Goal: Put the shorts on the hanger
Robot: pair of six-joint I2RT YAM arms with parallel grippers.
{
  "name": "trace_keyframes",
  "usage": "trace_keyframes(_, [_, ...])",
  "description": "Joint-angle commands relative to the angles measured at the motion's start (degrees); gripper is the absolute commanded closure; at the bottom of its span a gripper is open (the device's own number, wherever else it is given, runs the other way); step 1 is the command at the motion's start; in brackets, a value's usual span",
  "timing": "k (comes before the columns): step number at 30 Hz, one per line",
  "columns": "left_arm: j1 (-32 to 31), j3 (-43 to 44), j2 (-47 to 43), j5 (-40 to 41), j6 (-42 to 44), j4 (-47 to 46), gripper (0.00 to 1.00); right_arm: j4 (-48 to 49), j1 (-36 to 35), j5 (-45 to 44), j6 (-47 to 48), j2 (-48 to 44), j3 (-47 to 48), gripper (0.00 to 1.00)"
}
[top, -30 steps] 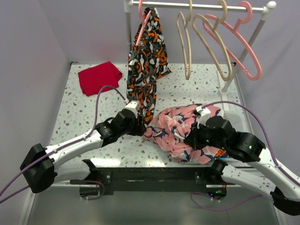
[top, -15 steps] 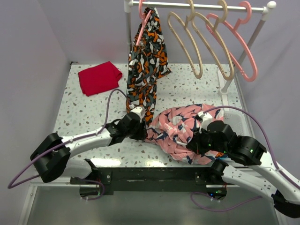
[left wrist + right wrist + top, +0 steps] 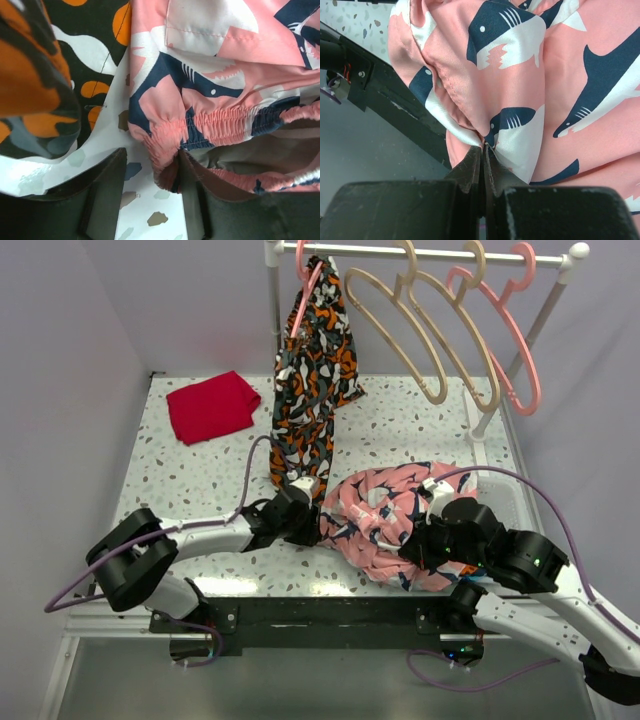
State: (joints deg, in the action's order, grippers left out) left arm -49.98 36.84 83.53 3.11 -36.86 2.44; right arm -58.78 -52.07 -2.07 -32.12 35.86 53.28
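Observation:
The pink shorts (image 3: 385,515) with a navy-and-white shark print lie bunched on the table near the front edge. My left gripper (image 3: 306,524) is low at their left edge. In the left wrist view it (image 3: 150,187) is open, and the elastic waistband (image 3: 170,145) hangs between the fingers against the right finger (image 3: 197,200). My right gripper (image 3: 418,552) is at the shorts' front right. In the right wrist view it (image 3: 483,150) is shut on a fold of the shorts (image 3: 520,90). Two beige hangers (image 3: 437,390) hang on the rail at the back, apart from both grippers.
An orange-black-white garment (image 3: 312,370) hangs on a pink hanger at the rail's left end, its hem just behind my left gripper. Another pink hanger (image 3: 527,398) hangs at the right. A red cloth (image 3: 210,405) lies back left. The rail's post (image 3: 520,345) slants at the right.
My left arm has stretched lower and to the right, bringing its open gripper onto the shorts' waistband. The empty hangers have swung on the rail. The right gripper keeps its hold.

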Motion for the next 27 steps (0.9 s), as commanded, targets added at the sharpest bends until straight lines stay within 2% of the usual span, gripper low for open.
trace_keyframes(1, [-0.5, 0.3, 1.4, 0.2, -1.5, -5.2, 0.55, -0.6, -0.2, -1.9, -0.7, -0.2, 1.5, 1.0])
trace_keyframes(4, [-0.4, 0.4, -1.2, 1.4, -1.8, -5.2, 0.96, -1.3, -0.2, -4.2, -1.3, 0.3, 3.3, 1.0])
trace_keyframes(5, [-0.4, 0.9, -2.7, 1.8, -1.5, -3.7, 1.0, -1.4, -0.2, -4.8, -1.5, 0.4, 4.0, 1.0])
trace_keyframes(10, [-0.4, 5.6, -17.3, 3.6, 3.1, 8.2, 1.0, 0.1, -0.1, -8.8, -2.0, 2.6, 10.2, 1.0])
trace_keyframes(11, [-0.4, 8.0, -19.7, 4.1, 3.5, 13.2, 1.0, 0.5, -0.2, -9.8, -1.9, 3.4, 11.7, 1.0])
trace_keyframes(15, [-0.2, 15.5, -32.6, 6.1, 5.4, 22.2, 1.0, 4.9, -0.2, -11.9, -1.4, 6.8, 20.1, 1.0])
trace_keyframes(19, [-0.1, 27.3, -36.1, 7.5, 7.9, 29.5, 1.0, 11.8, -0.2, -13.9, 0.0, 11.9, 26.0, 1.0])
trace_keyframes(20, [-0.1, 32.5, -36.2, 8.1, 8.4, 31.8, 1.0, 12.5, -0.3, -14.1, 0.6, 14.8, 27.4, 1.0])
trace_keyframes(22, [-0.1, 38.1, -35.5, 9.8, 10.1, 34.1, 1.0, 14.6, -0.2, -14.0, 2.0, 17.7, 32.0, 1.0])
trace_keyframes(27, [-0.1, 59.9, -30.2, 14.5, 14.1, 41.5, 1.0, 18.4, -0.2, -13.1, 4.3, 27.2, 44.2, 1.0])
